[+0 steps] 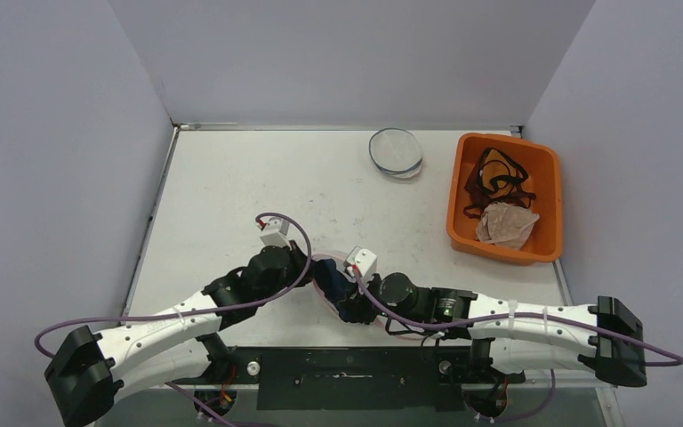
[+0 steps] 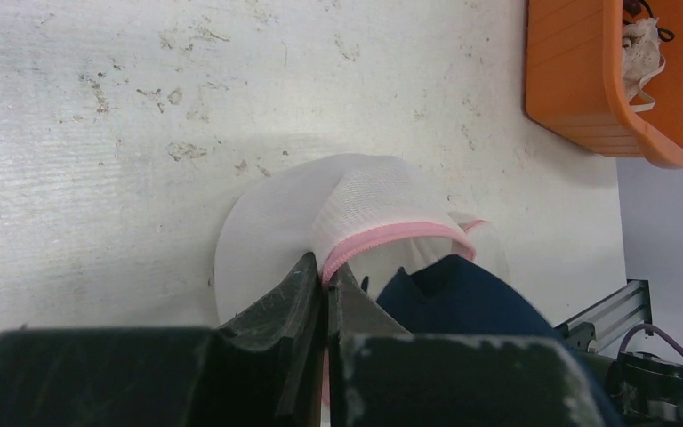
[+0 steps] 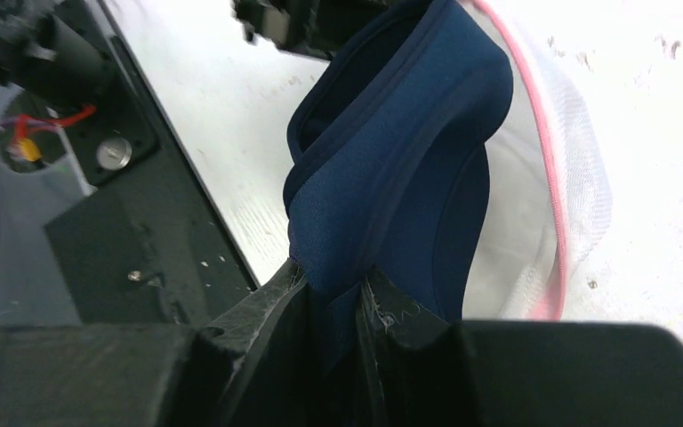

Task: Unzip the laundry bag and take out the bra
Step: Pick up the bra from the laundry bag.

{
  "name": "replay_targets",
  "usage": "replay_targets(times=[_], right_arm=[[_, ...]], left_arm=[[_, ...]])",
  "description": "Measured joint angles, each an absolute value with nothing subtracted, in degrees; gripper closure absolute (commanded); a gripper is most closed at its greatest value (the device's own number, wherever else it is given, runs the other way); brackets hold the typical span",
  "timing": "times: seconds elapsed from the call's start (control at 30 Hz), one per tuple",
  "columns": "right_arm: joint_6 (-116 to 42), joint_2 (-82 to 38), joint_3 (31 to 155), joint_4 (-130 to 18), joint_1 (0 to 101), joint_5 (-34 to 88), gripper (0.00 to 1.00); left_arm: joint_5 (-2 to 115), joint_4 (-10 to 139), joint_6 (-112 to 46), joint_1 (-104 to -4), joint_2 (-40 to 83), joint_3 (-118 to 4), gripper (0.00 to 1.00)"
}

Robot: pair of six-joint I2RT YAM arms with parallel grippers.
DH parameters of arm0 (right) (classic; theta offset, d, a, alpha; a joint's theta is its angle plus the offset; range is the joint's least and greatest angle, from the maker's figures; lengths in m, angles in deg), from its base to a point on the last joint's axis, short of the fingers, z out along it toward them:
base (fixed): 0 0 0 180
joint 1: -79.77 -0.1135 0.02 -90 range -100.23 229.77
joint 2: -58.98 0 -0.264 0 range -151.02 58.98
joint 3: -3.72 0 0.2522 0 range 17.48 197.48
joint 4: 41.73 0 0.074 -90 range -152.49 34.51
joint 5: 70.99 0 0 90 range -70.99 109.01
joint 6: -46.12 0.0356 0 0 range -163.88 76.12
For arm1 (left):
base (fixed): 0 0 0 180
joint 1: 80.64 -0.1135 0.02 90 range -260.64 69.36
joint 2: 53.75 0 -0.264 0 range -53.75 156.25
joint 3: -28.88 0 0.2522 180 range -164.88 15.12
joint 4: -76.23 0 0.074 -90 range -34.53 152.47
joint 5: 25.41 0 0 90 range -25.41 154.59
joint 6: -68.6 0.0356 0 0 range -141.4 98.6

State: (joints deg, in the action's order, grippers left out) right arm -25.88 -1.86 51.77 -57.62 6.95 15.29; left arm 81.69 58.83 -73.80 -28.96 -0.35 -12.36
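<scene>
Right claw (image 3: 333,302) is clamped hard on the navy bra (image 3: 400,133), and the left claw (image 2: 327,285) is pinched shut on the pink rim (image 2: 391,236) of the laundry bag (image 2: 267,222), so both are busy. What matters imo: the bra's long axis runs straight out from the right claw toward the bag mouth, which sits just to that claw's left, right by the left claw. Looks like its far end is tucked in the open mouth, not free yet. Everything's bunched at the near edge of the desk (image 1: 258,178), between the two arms. I'd guess a pull rightward, away from the held rim, slides it out.
</scene>
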Motion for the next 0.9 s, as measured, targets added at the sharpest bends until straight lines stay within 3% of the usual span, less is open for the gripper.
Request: replay_targets(times=[0.57,0.9], right_arm=[[-28.68,13.79,59.74,-63.74,7.04,15.0,0.95],[-32.18,14.67,72.44,-70.6,7.04,0.16,0.95]], left_arm=[[81.63,59.27,-75.22,-29.23,-0.91,-8.95,1.0],[81.26,59.27,-76.73,-29.38,-4.41,-6.66,1.0]])
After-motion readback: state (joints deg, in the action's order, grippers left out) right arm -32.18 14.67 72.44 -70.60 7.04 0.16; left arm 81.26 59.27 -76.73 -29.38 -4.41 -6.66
